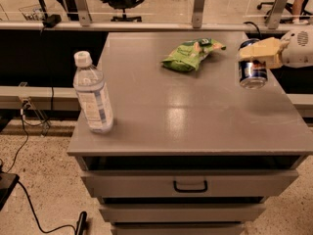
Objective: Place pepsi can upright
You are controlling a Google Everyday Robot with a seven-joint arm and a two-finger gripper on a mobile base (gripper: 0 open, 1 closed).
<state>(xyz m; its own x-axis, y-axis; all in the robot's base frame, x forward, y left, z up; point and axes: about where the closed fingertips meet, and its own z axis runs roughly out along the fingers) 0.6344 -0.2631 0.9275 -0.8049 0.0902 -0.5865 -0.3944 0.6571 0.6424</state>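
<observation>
The pepsi can is dark blue with a silver rim. It is held upright in the air above the right side of the grey table top. My gripper reaches in from the right edge of the camera view. Its tan fingers are closed around the upper part of the can. The white arm extends off the frame behind it.
A green snack bag lies at the back middle of the table. A clear water bottle stands near the front left corner. Drawers are below the front edge. A railing and office chairs are behind.
</observation>
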